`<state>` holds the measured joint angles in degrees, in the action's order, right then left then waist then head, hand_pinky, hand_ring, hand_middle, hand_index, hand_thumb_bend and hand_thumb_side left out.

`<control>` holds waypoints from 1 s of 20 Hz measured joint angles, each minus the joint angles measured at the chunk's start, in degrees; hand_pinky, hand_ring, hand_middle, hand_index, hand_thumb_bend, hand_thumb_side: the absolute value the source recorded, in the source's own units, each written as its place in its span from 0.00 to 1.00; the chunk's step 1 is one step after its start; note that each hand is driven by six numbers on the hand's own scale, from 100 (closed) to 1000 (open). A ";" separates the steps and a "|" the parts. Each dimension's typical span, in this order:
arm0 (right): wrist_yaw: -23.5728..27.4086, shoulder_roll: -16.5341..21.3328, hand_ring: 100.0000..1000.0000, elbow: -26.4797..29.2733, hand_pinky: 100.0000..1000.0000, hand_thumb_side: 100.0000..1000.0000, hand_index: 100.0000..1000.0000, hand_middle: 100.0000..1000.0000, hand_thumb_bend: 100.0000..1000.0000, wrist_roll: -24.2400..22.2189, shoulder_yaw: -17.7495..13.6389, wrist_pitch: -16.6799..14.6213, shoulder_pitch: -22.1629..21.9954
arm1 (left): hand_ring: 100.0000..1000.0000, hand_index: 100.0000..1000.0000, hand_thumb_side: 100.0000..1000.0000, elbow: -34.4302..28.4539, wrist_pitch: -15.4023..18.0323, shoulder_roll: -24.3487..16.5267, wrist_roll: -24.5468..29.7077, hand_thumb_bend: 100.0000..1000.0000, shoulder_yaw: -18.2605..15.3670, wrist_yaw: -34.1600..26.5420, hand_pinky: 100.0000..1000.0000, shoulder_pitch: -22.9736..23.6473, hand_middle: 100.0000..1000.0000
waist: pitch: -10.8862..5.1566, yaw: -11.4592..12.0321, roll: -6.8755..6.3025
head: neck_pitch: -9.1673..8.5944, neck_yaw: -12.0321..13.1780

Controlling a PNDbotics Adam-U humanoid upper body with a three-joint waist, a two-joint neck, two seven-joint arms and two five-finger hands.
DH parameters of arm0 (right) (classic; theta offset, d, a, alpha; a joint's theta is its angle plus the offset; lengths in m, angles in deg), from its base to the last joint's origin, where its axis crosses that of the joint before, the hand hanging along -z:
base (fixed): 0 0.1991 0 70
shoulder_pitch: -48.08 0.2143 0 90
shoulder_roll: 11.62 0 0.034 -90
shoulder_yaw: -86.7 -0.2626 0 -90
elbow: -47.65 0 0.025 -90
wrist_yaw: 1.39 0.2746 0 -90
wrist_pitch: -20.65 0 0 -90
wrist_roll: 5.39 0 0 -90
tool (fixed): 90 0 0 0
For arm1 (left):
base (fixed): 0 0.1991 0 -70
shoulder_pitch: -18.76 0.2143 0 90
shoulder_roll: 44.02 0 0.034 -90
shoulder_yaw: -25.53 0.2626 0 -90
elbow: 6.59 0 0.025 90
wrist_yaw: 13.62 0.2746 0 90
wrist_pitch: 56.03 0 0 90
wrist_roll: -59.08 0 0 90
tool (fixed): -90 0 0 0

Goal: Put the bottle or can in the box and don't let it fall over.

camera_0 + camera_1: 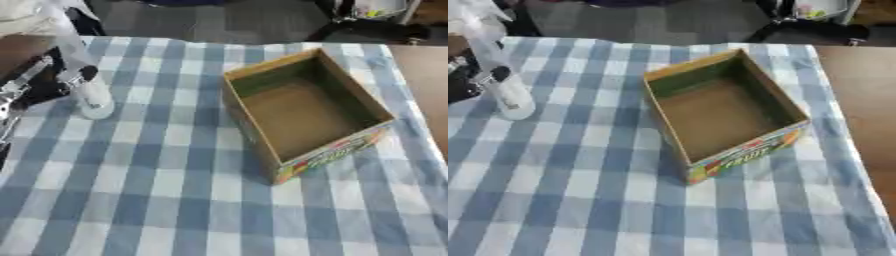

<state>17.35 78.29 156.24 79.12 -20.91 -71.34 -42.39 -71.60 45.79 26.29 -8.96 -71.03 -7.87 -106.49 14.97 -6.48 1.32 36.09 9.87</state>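
The left hand (39, 80) came in from the left edge of the view, black with silver parts, and lay against the bottle (87, 85). A dark finger (87, 73) lay across the bottle's near side at about mid-height, but the hand was open, not closed on it, and the rest of the fingers were hidden behind the bottle and the arm, and how far they reached could not be made out. The arm ran up from the lower left toward the bottle, its silver links lying low over the cloth (157, 200). The bottle was clear and pale, standing on its base at the left side of the table (429, 75), leaning slightly with its top toward the far left corner. Its base rested on the blue and white checked cloth. The box (302, 112) stood well apart to the right of the bottle, open on top, brown inside, with a coloured printed band along its near right wall. It sat askew on the cloth, one corner pointing toward the viewer, and nothing lay inside it. The bare brown table showed beyond the cloth's right edge. The right hand did not show in either view.
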 measured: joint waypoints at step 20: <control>-0.31 -0.25 0.97 -0.68 0.81 0.70 1.00 1.00 0.00 -0.36 0.00 0.41 0.00 | 0.85 1.00 0.60 -1.07 -2.52 0.13 -1.20 0.36 -0.64 1.34 1.00 0.18 0.97 | 0.20 -0.07 -0.02 | -0.44 0.14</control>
<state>17.04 78.04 155.56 78.75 -20.91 -70.93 -42.39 -72.67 43.27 26.42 -10.16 -71.66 -6.53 -106.31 15.17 -6.55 1.31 35.64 10.01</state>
